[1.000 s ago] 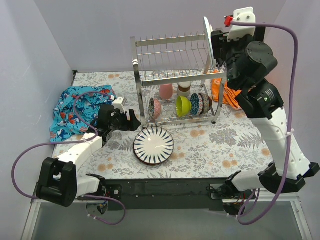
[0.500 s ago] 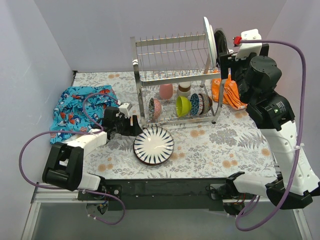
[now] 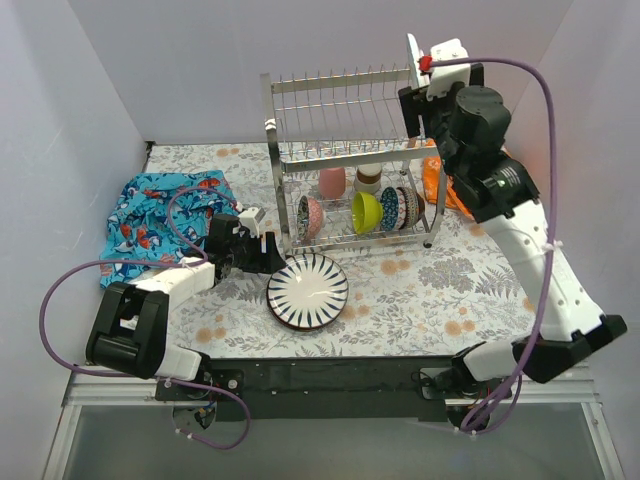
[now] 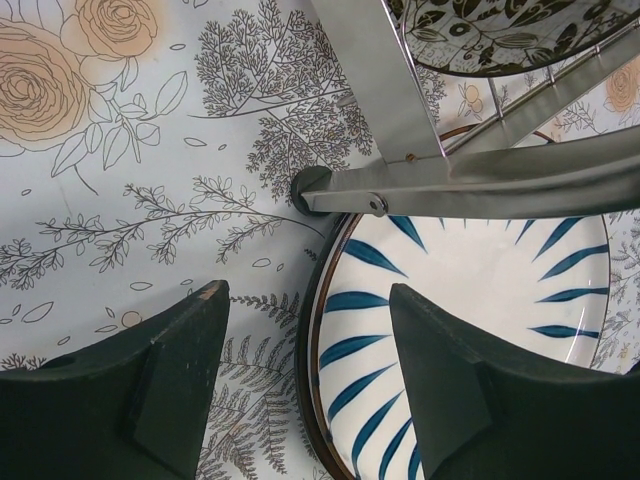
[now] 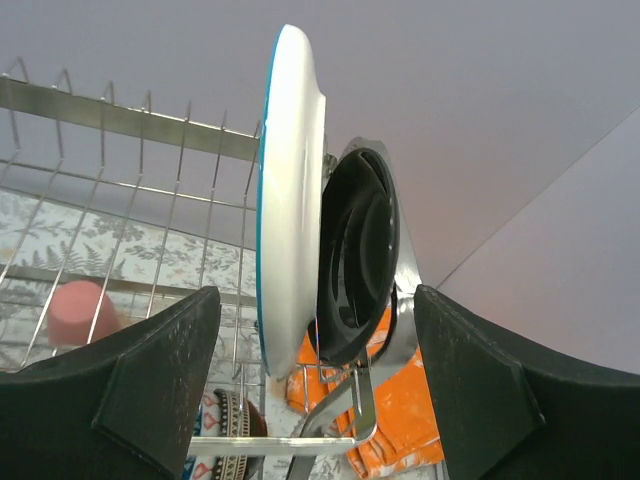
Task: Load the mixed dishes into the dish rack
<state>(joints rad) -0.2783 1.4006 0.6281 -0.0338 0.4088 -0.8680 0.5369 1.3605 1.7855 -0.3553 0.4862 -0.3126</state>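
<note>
We see a table (image 3: 420,290) covered in a floral print. The dish rack (image 3: 345,160) stands on it. A striped plate (image 3: 308,291) lies flat just before the rack's left foot. A blue patterned cloth (image 3: 150,215) lies well left of the rack, and an orange cloth (image 3: 436,180) just right of it.

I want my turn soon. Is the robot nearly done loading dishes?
Nearly. Done: lime bowl, pink cup and others sit low in the dish rack; a white plate and black plate stand on top. In hand: nothing, left claw and right claw both open. Left: the striped plate on the table, by the left claw.
</note>
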